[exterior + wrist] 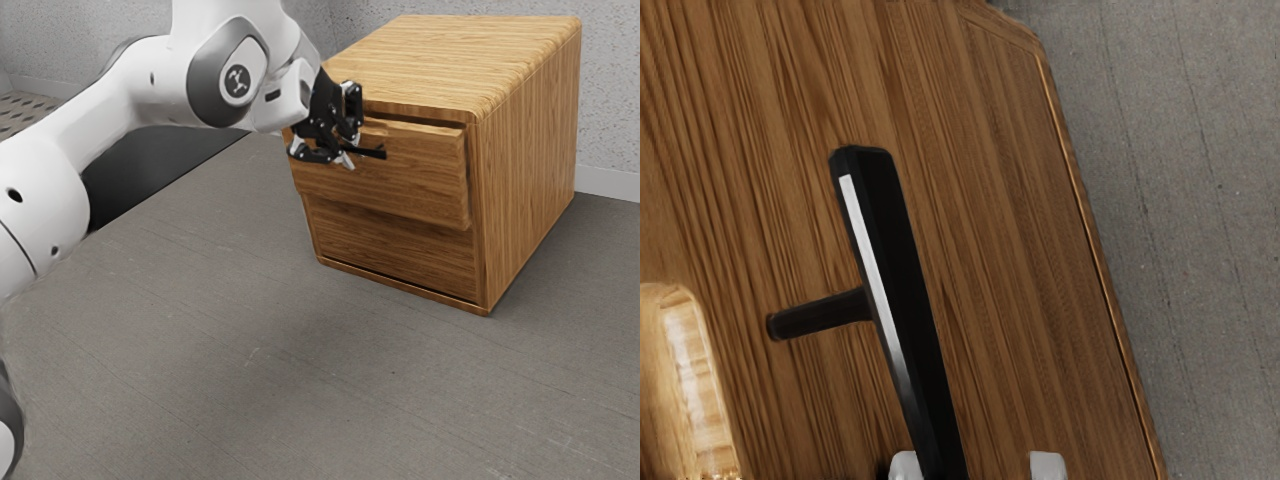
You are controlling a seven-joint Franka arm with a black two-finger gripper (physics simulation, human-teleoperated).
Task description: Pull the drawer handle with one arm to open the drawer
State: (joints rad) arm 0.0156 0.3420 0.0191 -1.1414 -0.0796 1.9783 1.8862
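Exterior view: the white arm (120, 110) comes in from the left, and our gripper (335, 140) sits at the black handle (368, 153) of the upper drawer (410, 180), on the front of the wooden cabinet (525, 150). This drawer already stands a little out of the cabinet, its front ahead of the lower drawer (400, 245). We therefore judge that the pull is in hand but not finished.

In the wrist view the handle bar runs between the two fingertips (1045, 466). It lies against one of them and there is a gap to the other, so we read the gripper as open, placed around the bar and not clamped on it.

The next move calls for a straight pull away from the cabinet, along the drawer's travel. The bar must be kept between the fingers so that it does not slip off.
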